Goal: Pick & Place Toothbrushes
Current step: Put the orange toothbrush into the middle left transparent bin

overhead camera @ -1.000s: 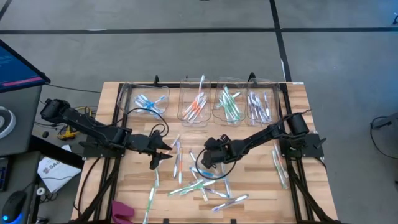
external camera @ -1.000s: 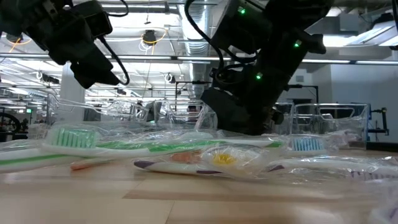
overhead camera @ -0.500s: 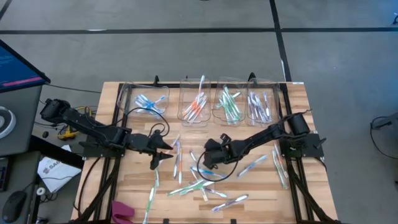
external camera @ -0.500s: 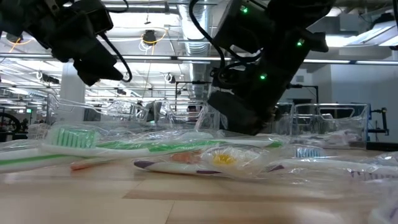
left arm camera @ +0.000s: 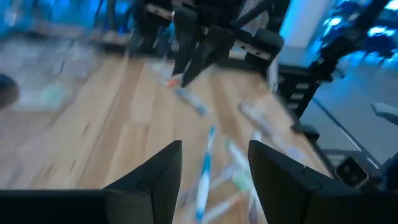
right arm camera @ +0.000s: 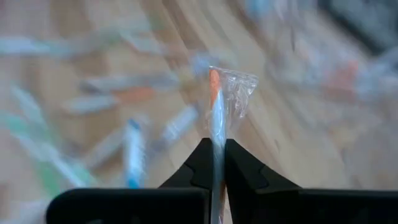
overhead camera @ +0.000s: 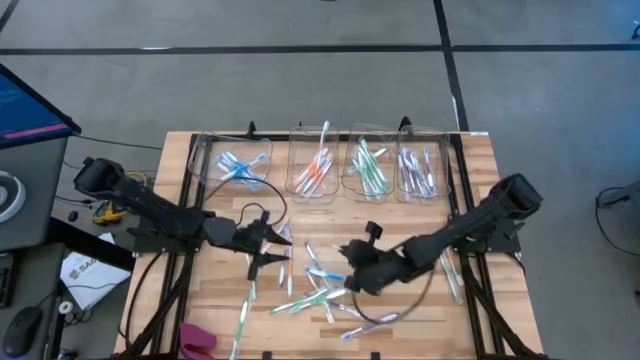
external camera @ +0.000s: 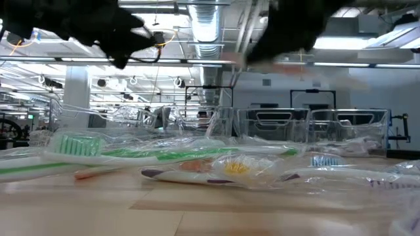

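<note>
An orange-tipped toothbrush (right arm camera: 216, 118) in a clear wrapper was held between the shut fingers of the right gripper (right arm camera: 214, 152), its head sticking out past the fingertips. In the high view the right gripper (overhead camera: 352, 281) was placed over the loose toothbrushes (overhead camera: 325, 295) near the table's middle, toward 6 o'clock from the bins. More loose ones were scattered around it: a blue one (overhead camera: 323, 273) just at 9 o'clock of the gripper, a purple one (overhead camera: 372, 323) at 5 o'clock, a green one (overhead camera: 243, 320) well off toward 8 o'clock, and a few (overhead camera: 449, 268) at 3 o'clock beside the right arm's base.

The left gripper (overhead camera: 276, 246) was set at 9 o'clock of the pile, fingers parted and nothing seen between them; in its wrist view the fingers (left arm camera: 158, 171) stood apart over the wood with a blue toothbrush (left arm camera: 204, 171) lying beyond them.

Four clear bins were lined along the table's (overhead camera: 180, 190) far edge at 12 o'clock. Blue toothbrushes were held in the leftmost bin (overhead camera: 200, 150), orange ones in the second (overhead camera: 298, 140), green ones in the third (overhead camera: 350, 140), and purple ones in the rightmost (overhead camera: 440, 140).

In the low view wrapped toothbrushes (external camera: 157, 154) were spread across the tabletop, a green-bristled one nearest at left.
</note>
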Controlling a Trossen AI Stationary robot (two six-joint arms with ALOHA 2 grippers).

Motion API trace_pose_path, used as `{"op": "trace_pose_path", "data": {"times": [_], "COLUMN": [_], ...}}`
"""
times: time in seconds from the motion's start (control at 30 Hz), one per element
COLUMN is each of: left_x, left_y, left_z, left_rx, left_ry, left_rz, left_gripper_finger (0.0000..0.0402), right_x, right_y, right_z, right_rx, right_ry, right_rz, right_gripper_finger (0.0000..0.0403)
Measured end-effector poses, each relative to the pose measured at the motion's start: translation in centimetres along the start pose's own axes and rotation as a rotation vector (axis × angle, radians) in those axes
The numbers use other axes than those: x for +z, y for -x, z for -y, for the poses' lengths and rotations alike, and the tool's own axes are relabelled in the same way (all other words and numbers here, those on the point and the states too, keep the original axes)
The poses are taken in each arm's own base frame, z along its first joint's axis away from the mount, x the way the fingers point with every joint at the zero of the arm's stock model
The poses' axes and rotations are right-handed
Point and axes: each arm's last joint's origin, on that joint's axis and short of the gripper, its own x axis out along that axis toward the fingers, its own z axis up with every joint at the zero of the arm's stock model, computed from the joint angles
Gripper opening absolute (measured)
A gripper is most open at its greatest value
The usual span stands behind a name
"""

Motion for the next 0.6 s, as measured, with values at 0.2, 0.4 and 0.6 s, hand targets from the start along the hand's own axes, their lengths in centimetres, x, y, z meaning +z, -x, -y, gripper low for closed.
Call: {"op": "trace_pose_path", "data": {"times": [0.2, 0.4, 0.6], "left_x": [-1.0, -1.7, -1.3], "left_y": [-2.8, -4.6, -6.7], "left_z": [1.1, 1.3, 2.0], "left_rx": [-0.045, -0.046, -0.046], "left_ry": [-0.132, -0.153, -0.162], "left_rz": [0.173, 0.285, 0.298], "left_gripper_finger": [0.0177, 0.0192, 0.0233], "right_x": [1.3, 1.7, 2.0], "right_y": [3.1, 3.6, 3.1], "right_z": [-2.7, -3.1, -2.7], "right_rx": [0.121, 0.145, 0.153], "right_ry": [0.135, 0.169, 0.164], "right_rz": [0.217, 0.267, 0.255], "right_gripper_finger": [0.0011, 0.0011, 0.0011]}}
